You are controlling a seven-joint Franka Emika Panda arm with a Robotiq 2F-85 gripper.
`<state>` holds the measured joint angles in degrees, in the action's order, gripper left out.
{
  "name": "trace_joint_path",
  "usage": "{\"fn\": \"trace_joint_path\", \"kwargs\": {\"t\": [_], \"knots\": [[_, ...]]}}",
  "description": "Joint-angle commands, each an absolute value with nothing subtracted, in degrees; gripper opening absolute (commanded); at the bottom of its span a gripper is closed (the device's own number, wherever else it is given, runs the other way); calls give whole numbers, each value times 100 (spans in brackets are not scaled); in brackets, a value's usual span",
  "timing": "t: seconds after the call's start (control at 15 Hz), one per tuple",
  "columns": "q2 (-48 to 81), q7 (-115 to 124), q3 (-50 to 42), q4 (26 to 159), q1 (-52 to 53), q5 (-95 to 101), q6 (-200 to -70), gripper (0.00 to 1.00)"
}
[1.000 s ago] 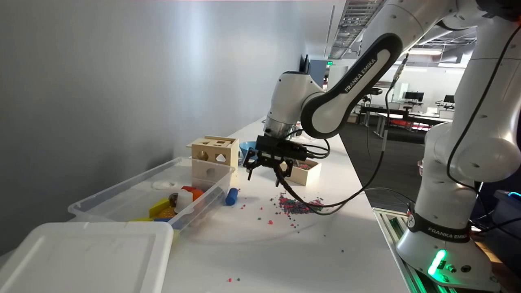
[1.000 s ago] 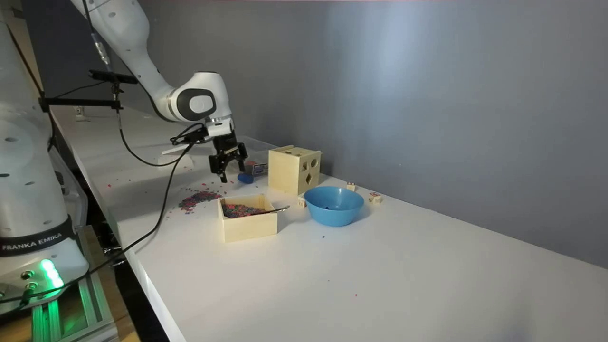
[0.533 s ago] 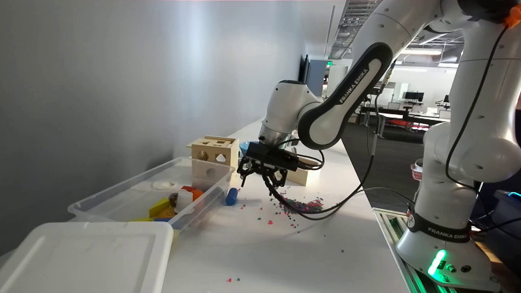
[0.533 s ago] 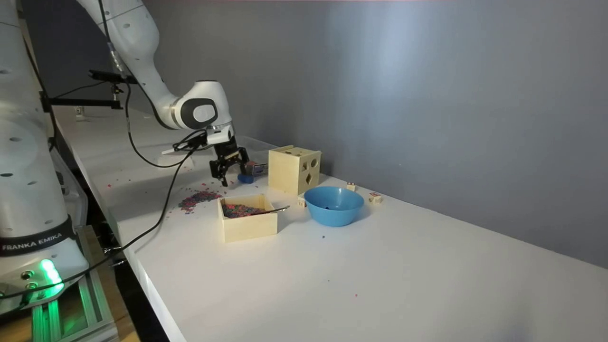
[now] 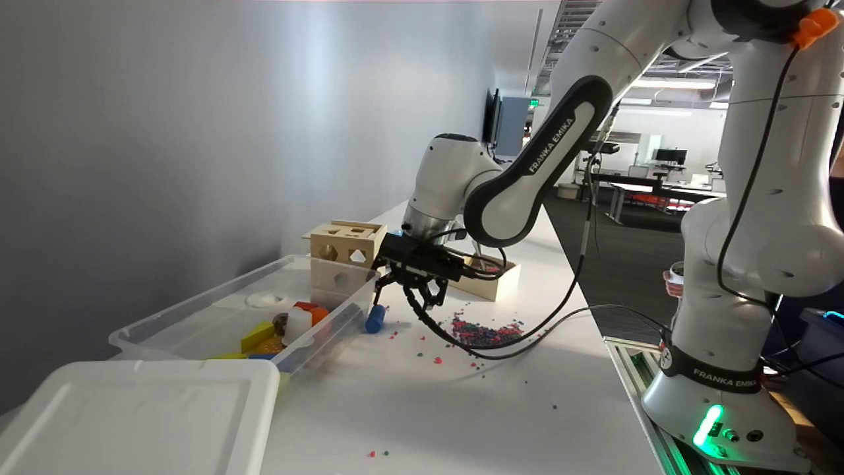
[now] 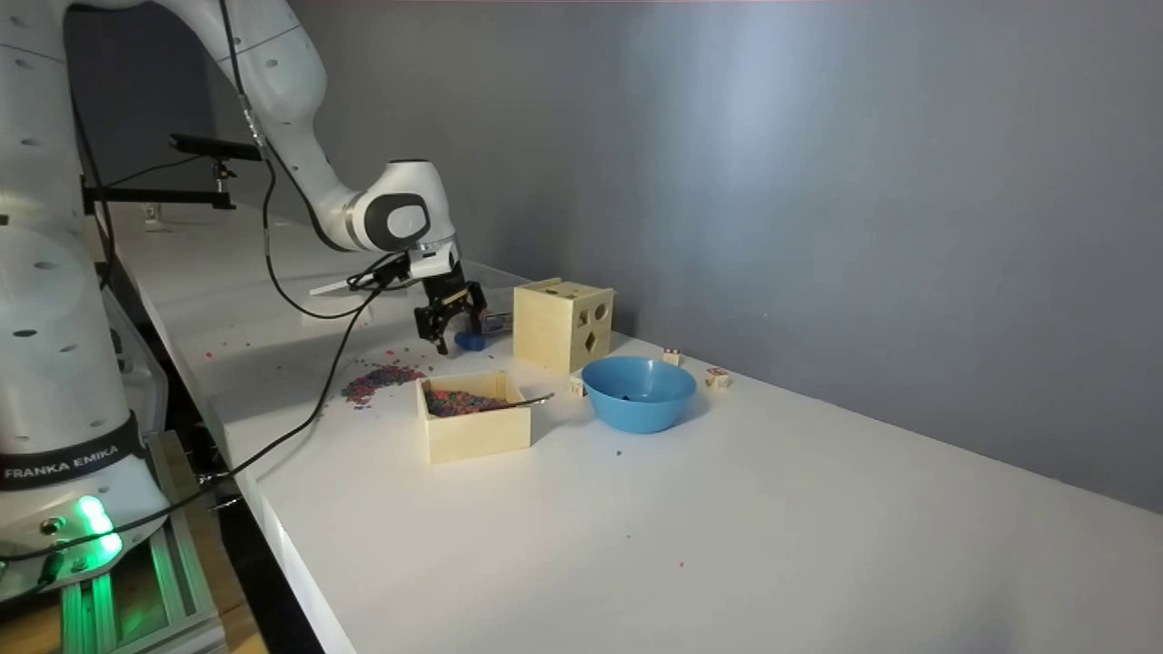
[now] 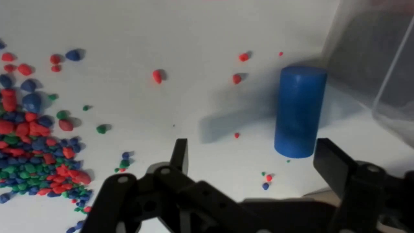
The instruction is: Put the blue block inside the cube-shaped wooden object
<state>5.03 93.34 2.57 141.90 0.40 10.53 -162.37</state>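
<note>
The blue block [image 5: 375, 319] is a dark-blue cylinder lying on its side on the white table, beside the clear bin. It also shows in an exterior view [image 6: 470, 343], partly behind a finger, and in the wrist view [image 7: 300, 111]. The wooden cube [image 5: 349, 245] has shaped holes in its top and side; it stands behind the block, and also shows in an exterior view [image 6: 556, 329]. My gripper [image 7: 252, 145] is open and empty, low above the table. In the wrist view the block lies ahead of the fingertips, nearer the right finger. No contact is clear.
A clear plastic bin [image 5: 198, 316] with toys stands close beside the block. A white lid [image 5: 138, 415] lies in front. An open wooden box [image 6: 480, 440] of pellets, a light-blue bowl [image 6: 640, 400] and small letter cubes [image 6: 718, 379] stand nearby. Loose pellets [image 7: 38, 152] are scattered around.
My open gripper has moved down and across toward the blue block and the bin. The block, the wooden cube and the other things have not moved.
</note>
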Motion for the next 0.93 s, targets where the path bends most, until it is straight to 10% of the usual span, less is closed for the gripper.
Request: {"fn": "trace_joint_path", "kwargs": {"t": [0.0, 0.33, 0.87], "knots": [[804, 9581, 32, 13933, 332, 1189, -16314, 100], [1024, 9749, -208, 13691, 598, 1223, -16297, 100], [927, 9762, -444, 13674, 834, 1226, -16249, 30]]}}
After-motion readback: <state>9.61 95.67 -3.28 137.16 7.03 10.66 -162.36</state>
